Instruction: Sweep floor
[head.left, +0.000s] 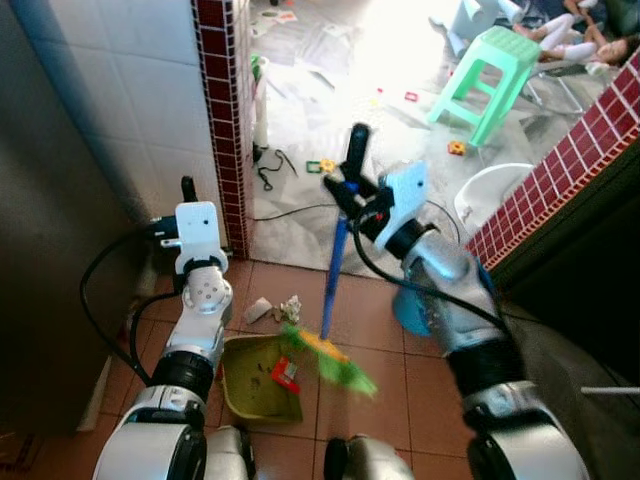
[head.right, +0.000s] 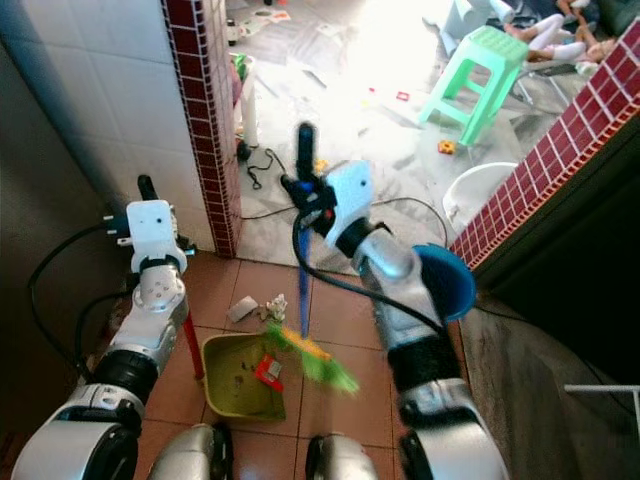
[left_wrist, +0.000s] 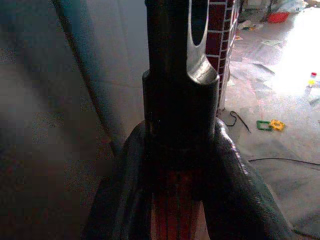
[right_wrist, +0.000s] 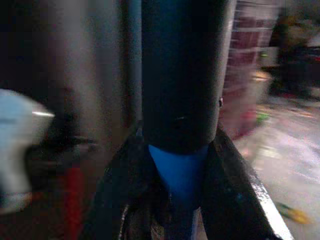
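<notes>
Head stereo pair looks down, sharing tiled floor (head.left: 380, 350); wrist cameras sit close along handles.

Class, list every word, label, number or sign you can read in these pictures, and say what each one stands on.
None can be read.
The red wrapper in the green dustpan may carry print, but it is too small and blurred.
The broom, the green stool and the tiled wall show no lettering.

Blue-handled broom (head.left: 333, 270) with a black grip, nearly upright, green-yellow bristles blurred on the terracotta floor (head.left: 390, 400) at the rim of an olive dustpan (head.left: 250, 385). Red scrap and crumbs inside; crumpled paper bits (head.left: 275, 310) just beyond.
</notes>
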